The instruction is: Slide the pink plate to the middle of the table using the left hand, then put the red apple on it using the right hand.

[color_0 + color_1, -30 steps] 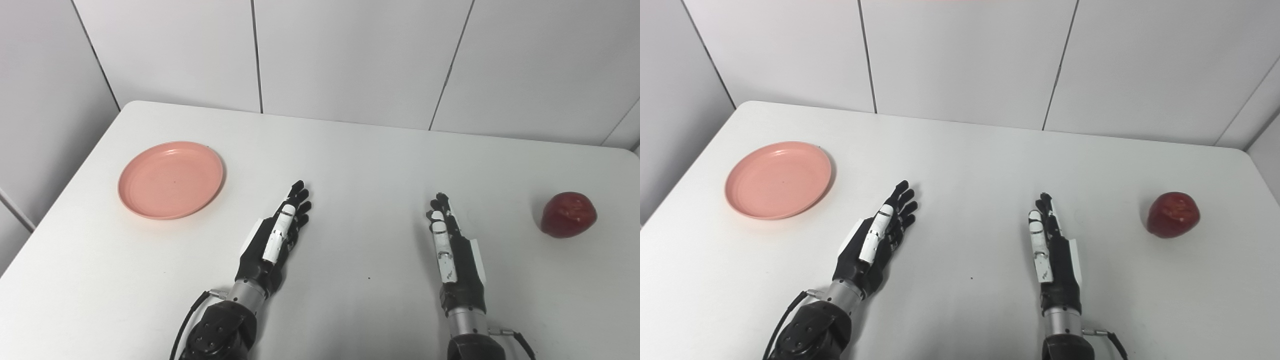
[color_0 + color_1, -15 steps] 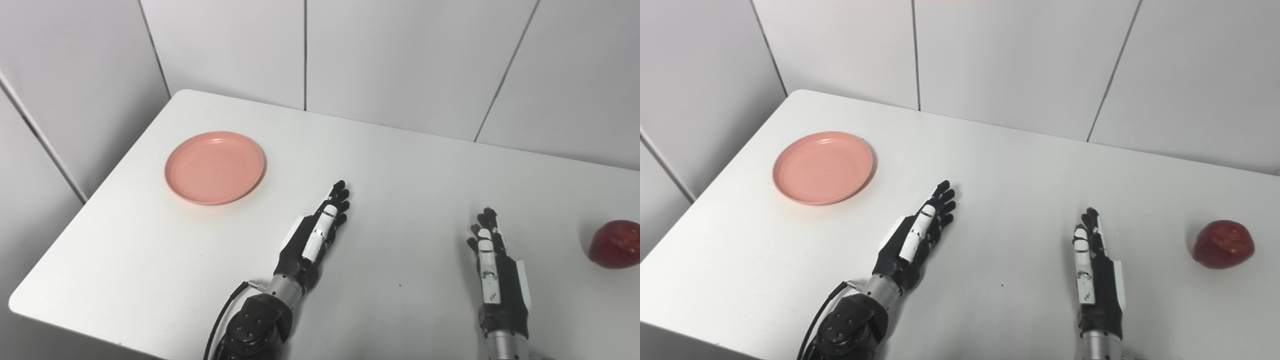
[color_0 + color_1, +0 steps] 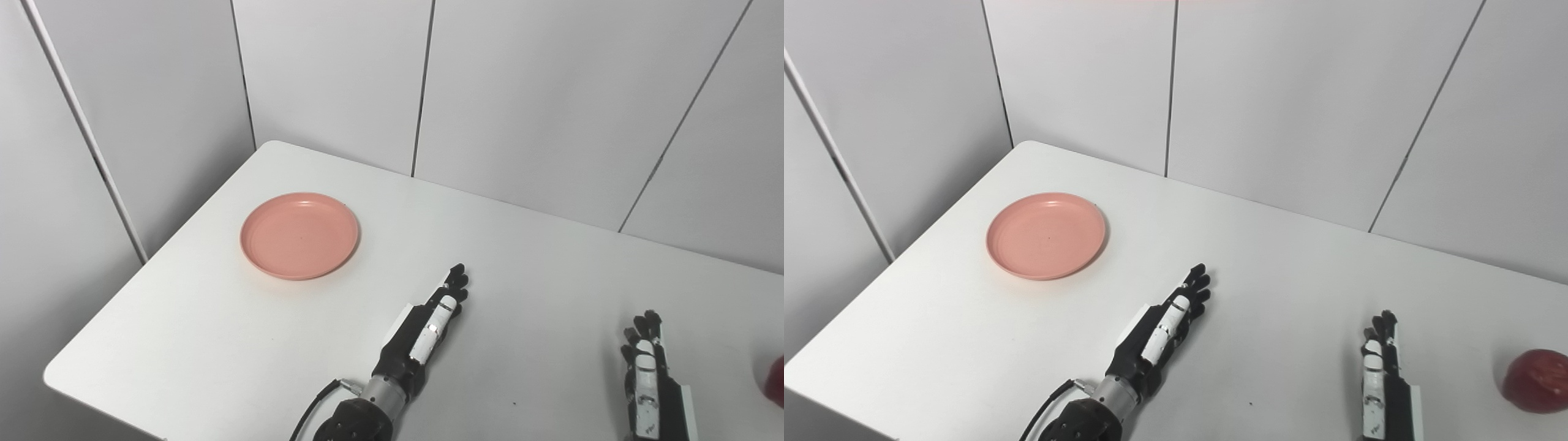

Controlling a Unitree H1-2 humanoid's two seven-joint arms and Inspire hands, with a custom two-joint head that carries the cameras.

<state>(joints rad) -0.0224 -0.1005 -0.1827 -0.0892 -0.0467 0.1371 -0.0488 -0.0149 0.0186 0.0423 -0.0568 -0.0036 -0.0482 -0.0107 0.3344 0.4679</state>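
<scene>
Round pink plastic plate (image 3: 299, 235) sat far left on white table (image 3: 539, 257), up-left of flat, empty left hand (image 3: 424, 329), the nearer one. Right hand (image 3: 1381, 380) likewise unclenched, empty; red apple (image 3: 1537, 380) just right.

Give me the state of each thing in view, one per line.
Plate: empty, flat on the table's left side, untouched.
Apple: on the table at far right, not held.
Left hand: open, fingers extended, holding nothing.
Right hand: open, fingers extended, holding nothing.
Table: white.

black robot hand (image 3: 1157, 334), white panels, silver wrist
</scene>
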